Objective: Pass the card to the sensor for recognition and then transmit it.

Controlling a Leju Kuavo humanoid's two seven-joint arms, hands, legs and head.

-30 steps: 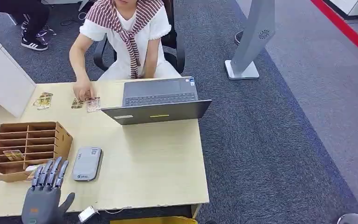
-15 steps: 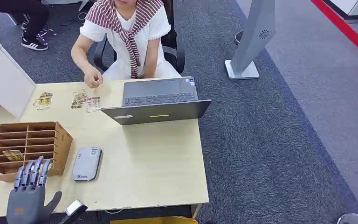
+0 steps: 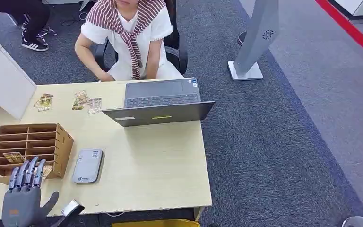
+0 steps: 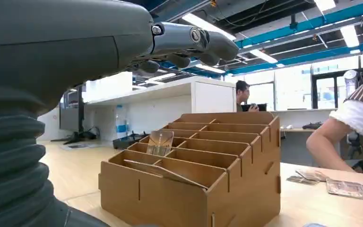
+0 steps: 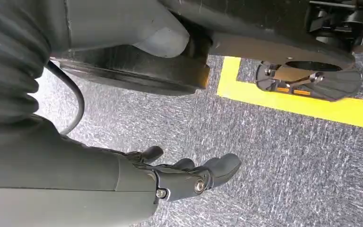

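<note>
Presently I log: left hand (image 3: 22,196), fingers spread, empty, just before the wooden rack (image 3: 30,146), positioned to draw its card (image 3: 13,157); sensor (image 3: 88,165) beside the rack.

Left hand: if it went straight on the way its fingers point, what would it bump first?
Probably the wooden rack. The left hand is open, fingers aimed at the rack's near slots, where a card stands. Whether it would hit the front wall or pass just above is unclear.

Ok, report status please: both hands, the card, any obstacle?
Left hand empty, hovering before brown wooden slotted card holder. Right hand empty, hanging over floor. Patterned card upright in slot. No obstacle.
</note>
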